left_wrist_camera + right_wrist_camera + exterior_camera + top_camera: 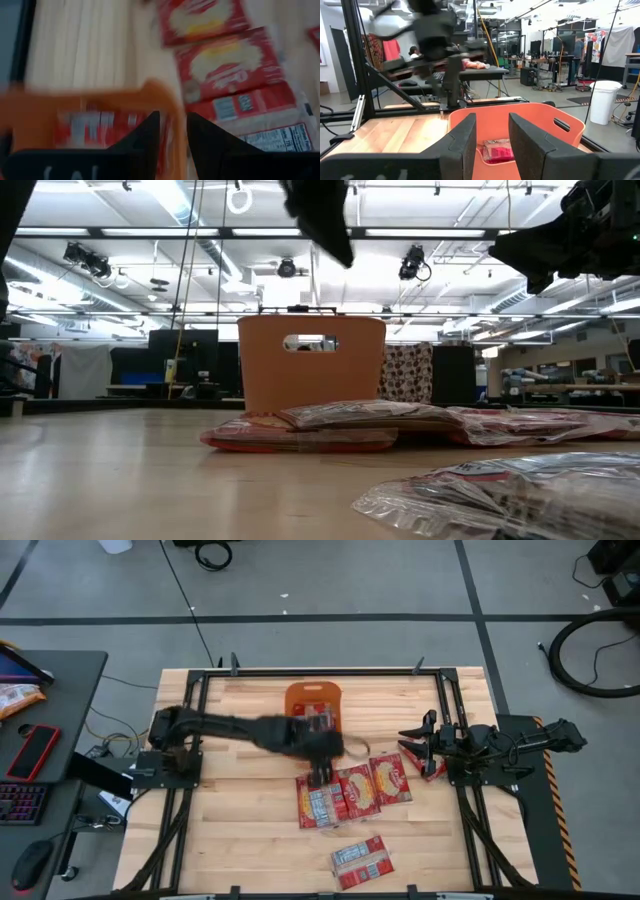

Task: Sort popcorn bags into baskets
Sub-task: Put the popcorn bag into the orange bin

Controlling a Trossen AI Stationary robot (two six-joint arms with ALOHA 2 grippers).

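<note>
Centre frame, the left gripper (pixel 322 772) hangs empty and released between the orange basket (pixel 300 695) and the popcorn bags (pixel 350 790), ready to pick another; the right gripper (pixel 412 740) waits open at right.

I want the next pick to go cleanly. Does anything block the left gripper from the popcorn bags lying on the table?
Nothing visible does. The left gripper hangs by the orange basket, fingers apart and empty, with the nearest popcorn bags uncovered on the table just beside it.
</note>
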